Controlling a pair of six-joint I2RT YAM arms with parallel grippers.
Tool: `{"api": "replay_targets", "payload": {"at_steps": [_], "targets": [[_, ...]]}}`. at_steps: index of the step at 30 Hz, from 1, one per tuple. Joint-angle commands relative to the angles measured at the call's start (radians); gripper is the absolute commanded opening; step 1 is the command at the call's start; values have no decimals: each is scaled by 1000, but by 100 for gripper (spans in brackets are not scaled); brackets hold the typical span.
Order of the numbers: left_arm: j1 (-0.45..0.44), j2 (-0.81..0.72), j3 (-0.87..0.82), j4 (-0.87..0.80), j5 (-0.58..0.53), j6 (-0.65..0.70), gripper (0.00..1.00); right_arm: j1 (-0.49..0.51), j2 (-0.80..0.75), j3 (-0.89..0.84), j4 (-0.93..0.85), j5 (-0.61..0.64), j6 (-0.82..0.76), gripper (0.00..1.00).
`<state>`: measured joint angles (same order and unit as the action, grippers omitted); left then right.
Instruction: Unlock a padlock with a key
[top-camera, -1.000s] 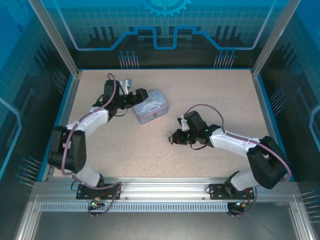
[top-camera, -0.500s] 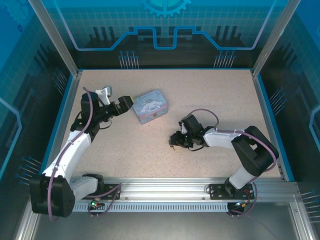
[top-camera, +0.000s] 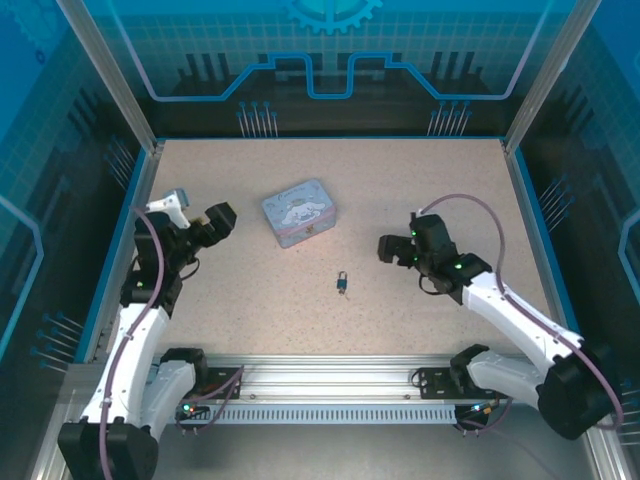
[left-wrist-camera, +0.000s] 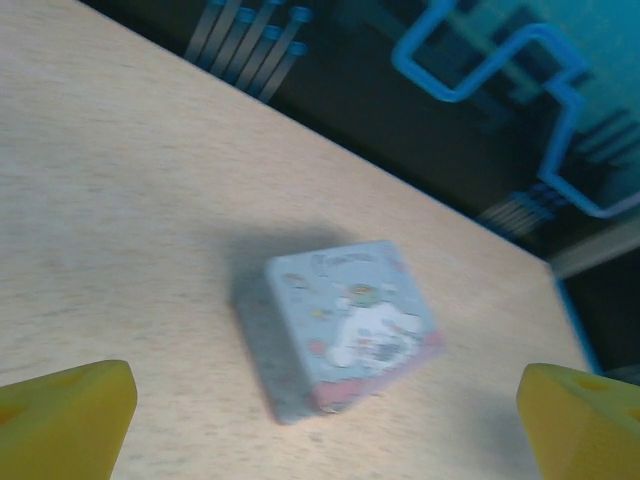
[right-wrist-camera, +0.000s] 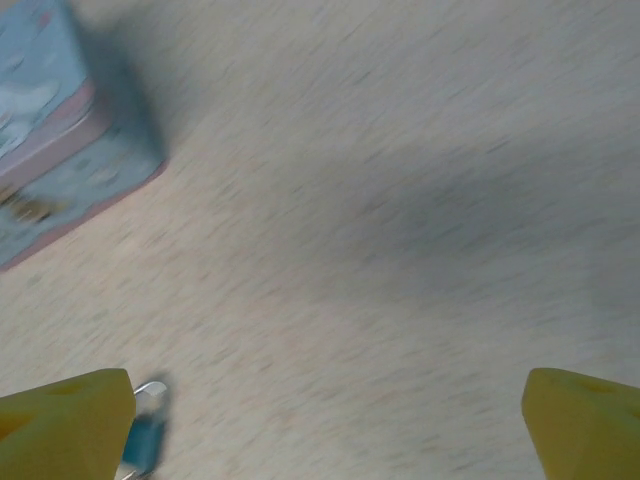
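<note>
The tiny blue-teal padlock (top-camera: 343, 284) lies alone on the table, in front of the tin; a dark bit sits at its near end, and I cannot tell the key apart from it. In the right wrist view the padlock (right-wrist-camera: 143, 440) with its metal shackle shows beside the left fingertip. My right gripper (top-camera: 386, 247) hangs open, up and to the right of the padlock, with nothing between its yellow fingertips (right-wrist-camera: 65, 425). My left gripper (top-camera: 224, 215) is open too, left of the tin, its yellow fingertips (left-wrist-camera: 60, 420) wide apart.
The pale-blue cartoon tin (top-camera: 298, 212) stands closed at mid-table, seen ahead of the left gripper (left-wrist-camera: 345, 325) and at the top left of the right wrist view (right-wrist-camera: 55, 130). Blue walls and an aluminium frame (top-camera: 330, 375) ring the speckled table.
My right gripper has let go of the padlock and drawn back up and to the right. My left gripper has pulled away from the tin toward the left edge.
</note>
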<state>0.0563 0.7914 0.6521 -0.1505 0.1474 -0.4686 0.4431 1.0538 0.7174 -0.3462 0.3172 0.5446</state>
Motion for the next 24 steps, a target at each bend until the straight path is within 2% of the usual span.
{"api": "replay_targets", "payload": {"at_steps": [1,3,5,7,10,13,18,21,22,24], "targets": [[10,-20,-74,29,-221,114,99,-90,-58,-50,65,197,-175,100],[10,-23,-130,104,-240,155,99,-161,-73,-108,195,191,-234,100],[10,-18,-174,155,-272,147,99,-235,-66,-208,406,90,-330,100],[11,10,-214,223,-297,138,99,-299,-25,-291,601,19,-371,100],[10,89,-263,347,-319,163,99,-365,77,-316,757,-53,-399,100],[10,181,-309,500,-308,218,99,-373,208,-339,951,-120,-462,100],[8,327,-363,781,-273,321,99,-361,360,-285,1027,-191,-551,100],[4,454,-384,990,-240,369,99,-361,457,-354,1256,-188,-559,100],[-3,504,-387,1058,-228,394,99,-370,429,-349,1194,-194,-541,100],[-9,587,-375,1110,-217,403,99,-383,439,-354,1221,-172,-521,100]]}}
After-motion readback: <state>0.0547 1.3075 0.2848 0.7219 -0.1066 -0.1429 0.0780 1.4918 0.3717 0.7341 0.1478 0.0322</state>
